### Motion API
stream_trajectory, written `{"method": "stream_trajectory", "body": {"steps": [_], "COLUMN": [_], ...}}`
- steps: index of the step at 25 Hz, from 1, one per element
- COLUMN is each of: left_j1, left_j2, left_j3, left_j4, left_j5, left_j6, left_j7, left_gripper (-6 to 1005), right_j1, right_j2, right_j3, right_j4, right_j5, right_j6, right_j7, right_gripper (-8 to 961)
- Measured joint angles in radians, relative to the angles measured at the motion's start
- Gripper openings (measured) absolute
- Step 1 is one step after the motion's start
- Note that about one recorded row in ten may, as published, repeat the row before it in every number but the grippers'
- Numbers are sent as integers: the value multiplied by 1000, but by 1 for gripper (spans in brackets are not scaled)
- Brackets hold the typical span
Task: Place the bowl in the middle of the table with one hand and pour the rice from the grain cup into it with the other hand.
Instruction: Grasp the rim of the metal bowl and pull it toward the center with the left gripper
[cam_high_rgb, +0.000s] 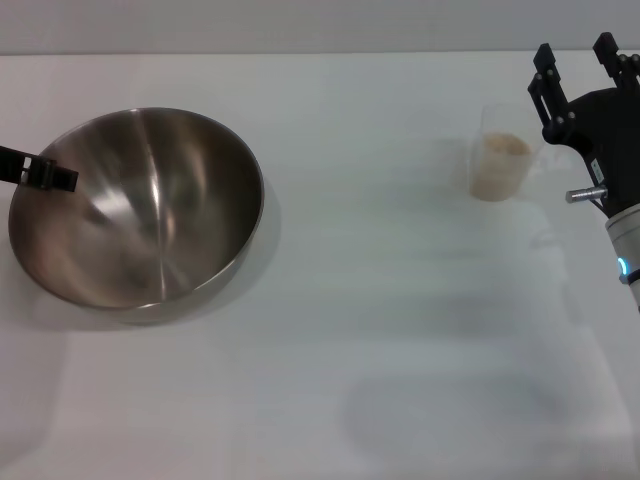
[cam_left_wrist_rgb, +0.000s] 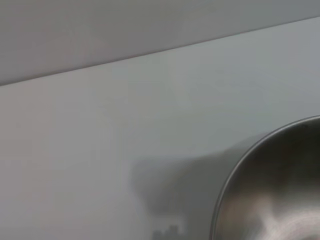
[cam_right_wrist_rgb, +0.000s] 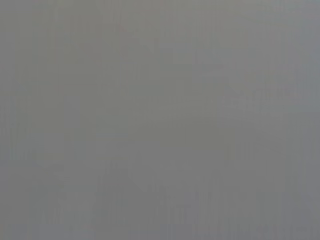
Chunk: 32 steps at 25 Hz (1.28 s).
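Bowl: the big shiny metal bowl (cam_high_rgb: 140, 205) sits on the left side of the head view. It sits upright, with nothing inside. The left wrist view shows only a curved piece of its rim (cam_left_wrist_rgb: 235, 170) in the lower right corner.
Table: the white table (cam_high_rgb: 350, 350) fills almost the whole head view.
Grain cup: the small clear grain cup (cam_high_rgb: 500, 155) stands upright in the upper right of the head view, well apart from the bowl.
Rice: the pale rice (cam_high_rgb: 497, 170) fills the lower part of the cup.
Left gripper: the left gripper (cam_high_rgb: 50, 175) comes in from the left edge, at the bowl's left rim. I cannot tell whether it is clamped on the rim.
Right gripper: the right gripper (cam_high_rgb: 575, 55) is at the upper right edge, just beside the cup. Its two fingers are apart and hold nothing.
Right wrist view: plain grey only.
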Motion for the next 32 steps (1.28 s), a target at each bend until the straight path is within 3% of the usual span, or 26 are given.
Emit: {"method": "stream_trajectory", "body": {"steps": [11,20,31,32], "left_j1": [-39,-64,-99,-110], "left_j2": [-1,-1,1,-1], "left_j3": [8,23,43,47], "left_j4": [101,106,107,116], "left_j5": [1,32,45,55], "left_j6": [16,8,-37,-46], "left_j7": [3,11,22,19], "left_gripper": [583,575,131,126], "right_j1": [4,1,-6,-6], "right_j2": [0,0,0,0], "right_j3": [0,0,3,4], "right_j4": [1,1,-1,-1], "right_j5": [-1,-1,-1,-1], "right_j6": [-2,-33,-66,-66], "right_j7": [0,0,0,0], "right_gripper": [629,629,628,628]}}
